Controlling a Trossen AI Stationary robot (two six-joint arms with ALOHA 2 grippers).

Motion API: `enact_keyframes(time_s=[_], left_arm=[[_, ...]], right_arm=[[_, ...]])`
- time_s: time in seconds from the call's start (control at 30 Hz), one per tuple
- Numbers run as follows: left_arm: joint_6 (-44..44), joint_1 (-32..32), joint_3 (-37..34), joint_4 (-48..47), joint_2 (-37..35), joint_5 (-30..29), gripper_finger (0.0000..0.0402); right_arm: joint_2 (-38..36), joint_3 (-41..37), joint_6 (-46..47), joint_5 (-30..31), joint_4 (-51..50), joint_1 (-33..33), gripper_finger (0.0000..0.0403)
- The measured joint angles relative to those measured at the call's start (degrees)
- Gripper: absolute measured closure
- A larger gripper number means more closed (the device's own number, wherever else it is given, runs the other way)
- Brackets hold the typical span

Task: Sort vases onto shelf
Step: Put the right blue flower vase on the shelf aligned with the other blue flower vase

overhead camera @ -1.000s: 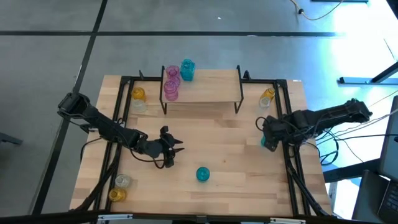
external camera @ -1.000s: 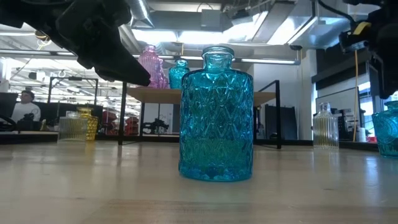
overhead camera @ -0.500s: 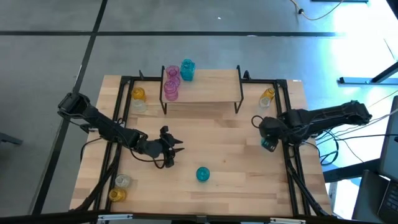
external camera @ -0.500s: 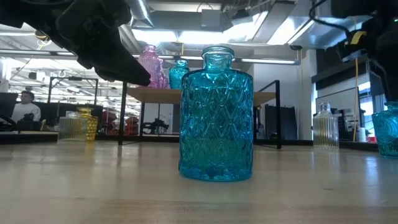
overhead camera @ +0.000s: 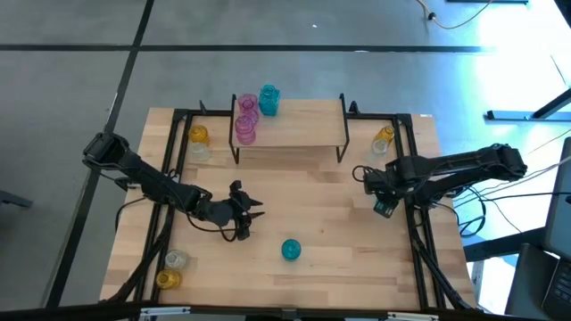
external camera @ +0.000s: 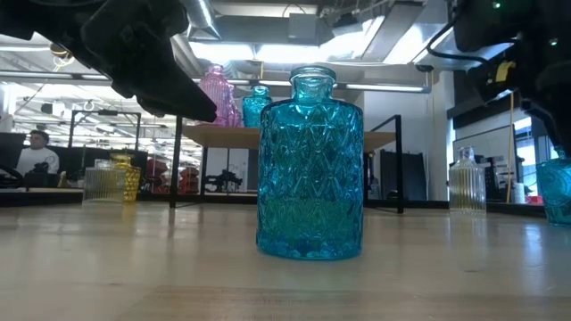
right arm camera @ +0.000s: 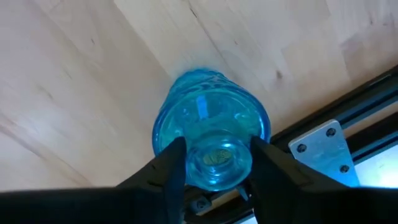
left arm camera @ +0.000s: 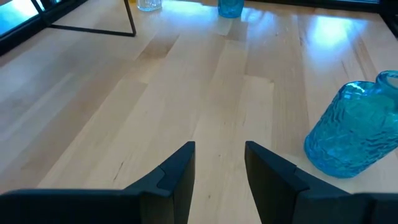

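Closing right gripper (right arm camera: pixel 211 163) around blue vase's (right arm camera: pixel 211 134) neck near table (overhead camera: pixel 339 241) edge, risking slipping or tipping glass.

High cam looks straight down; low cam sits at tabletop level, close to teal vase (external camera: pixel 310 165), also in high view (overhead camera: pixel 291 250).

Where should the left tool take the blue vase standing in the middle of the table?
Grip the blue vase by its neck, coming in from above. It stands upright, and its narrow neck offers a better hold. The left tool waits just beside it.
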Motion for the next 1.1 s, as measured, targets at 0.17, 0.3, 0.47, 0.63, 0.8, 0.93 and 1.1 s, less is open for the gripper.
enact_keyframes(time_s=[0.17,0.3,0.47,0.63,0.8,0.93,1.1], left_arm=[[0.07,0.00,-0.02,0.16,0.00,-0.05,0.0269],[0.09,0.00,0.00,0.38,0.00,-0.07,0.0269],[0.09,0.00,-0.01,0.38,0.00,-0.17,0.0269],[0.09,0.00,0.00,0.36,-0.02,-0.18,0.0269],[0.09,0.00,-0.02,0.36,0.00,-0.20,0.0269],[0.09,0.00,0.00,0.36,0.00,-0.21,0.0269],[0.11,0.00,0.00,0.33,0.00,-0.23,0.0269]], right_arm=[[0.14,1.83,-2.96,0.85,1.01,0.02,0.0302],[0.13,3.50,-4.94,2.38,2.80,0.02,0.0306],[0.07,4.51,-9.07,2.29,10.48,0.02,0.0311],[0.29,4.51,-14.03,3.05,18.19,0.03,0.0344],[0.48,4.51,-14.29,2.68,19.60,0.02,0.0358],[0.50,4.51,-13.98,-1.03,20.40,0.11,0.0340],[0.50,2.38,-15.19,-7.00,27.67,0.74,0.0274]])
